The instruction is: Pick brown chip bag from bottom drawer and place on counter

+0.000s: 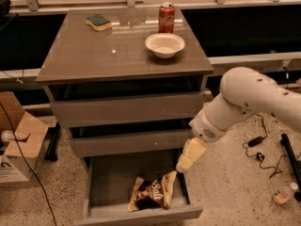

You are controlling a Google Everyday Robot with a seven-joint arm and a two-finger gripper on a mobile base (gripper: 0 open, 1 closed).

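The brown chip bag (153, 191) lies crinkled in the open bottom drawer (113, 182), toward its front right. The counter (94, 51) is the glossy grey-brown top of the cabinet. My gripper (188, 157) hangs from the white arm at the drawer's right side, just above and to the right of the bag, pointing down. It is apart from the bag and holds nothing that I can see.
On the counter stand a white bowl (164, 44), a red soda can (166, 18) and a green-yellow sponge (99, 22). Two shallower drawers (127, 109) sit above the open one. A cardboard box (19, 140) is at left; cables (258, 149) and a bottle (283, 194) lie on the floor at right.
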